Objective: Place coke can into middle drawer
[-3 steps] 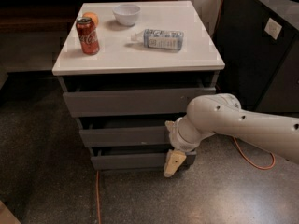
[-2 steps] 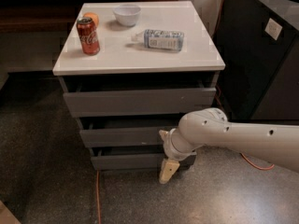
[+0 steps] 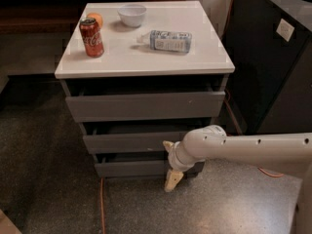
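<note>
**Leftward creep at the drawers, can not yet picked up**

Since the earlier frames your arm has slid left and dropped a little. The gripper (image 3: pixel 170 162) now sits low against the cabinet's right side, in front of the middle drawer (image 3: pixel 126 143) and the bottom drawer (image 3: pixel 129 168). Its two pale fingers (image 3: pixel 173 179) look spread, one tip up by the middle drawer front and one hanging toward the floor, and they pinch nothing.

The coke can (image 3: pixel 91 37) stands upright at the left side of the white table top (image 3: pixel 146 62), well apart from the gripper, with an orange (image 3: pixel 96 18) just behind it.

You are at the start, as I judge it. The middle drawer looks barely out, so you have yet to pull it open, fetch the can and set it inside.
</note>
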Available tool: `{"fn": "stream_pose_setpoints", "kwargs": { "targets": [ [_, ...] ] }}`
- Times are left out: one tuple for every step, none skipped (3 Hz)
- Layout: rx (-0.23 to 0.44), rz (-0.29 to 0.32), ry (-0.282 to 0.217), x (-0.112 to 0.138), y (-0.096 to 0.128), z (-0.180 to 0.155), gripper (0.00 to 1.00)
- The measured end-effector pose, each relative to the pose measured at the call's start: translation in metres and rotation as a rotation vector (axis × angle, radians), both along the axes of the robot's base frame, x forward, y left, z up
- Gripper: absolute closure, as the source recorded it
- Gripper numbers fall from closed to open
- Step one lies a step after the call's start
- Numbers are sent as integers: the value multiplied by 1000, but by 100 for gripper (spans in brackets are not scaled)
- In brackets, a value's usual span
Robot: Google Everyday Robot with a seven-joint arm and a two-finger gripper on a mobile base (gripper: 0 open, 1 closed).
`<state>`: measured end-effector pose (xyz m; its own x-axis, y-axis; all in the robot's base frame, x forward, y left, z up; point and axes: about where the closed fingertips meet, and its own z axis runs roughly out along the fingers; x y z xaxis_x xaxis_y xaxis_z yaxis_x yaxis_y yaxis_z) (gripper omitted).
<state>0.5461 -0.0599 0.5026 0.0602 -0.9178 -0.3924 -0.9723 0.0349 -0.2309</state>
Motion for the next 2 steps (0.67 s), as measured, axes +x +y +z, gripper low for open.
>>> {"fn": "stream_pose_setpoints", "kwargs": {
  "targets": [
    [-1,0,-19,30,-9,-32,0],
    [2,-14,-35,61,-21,-51,0]
  ]
}}
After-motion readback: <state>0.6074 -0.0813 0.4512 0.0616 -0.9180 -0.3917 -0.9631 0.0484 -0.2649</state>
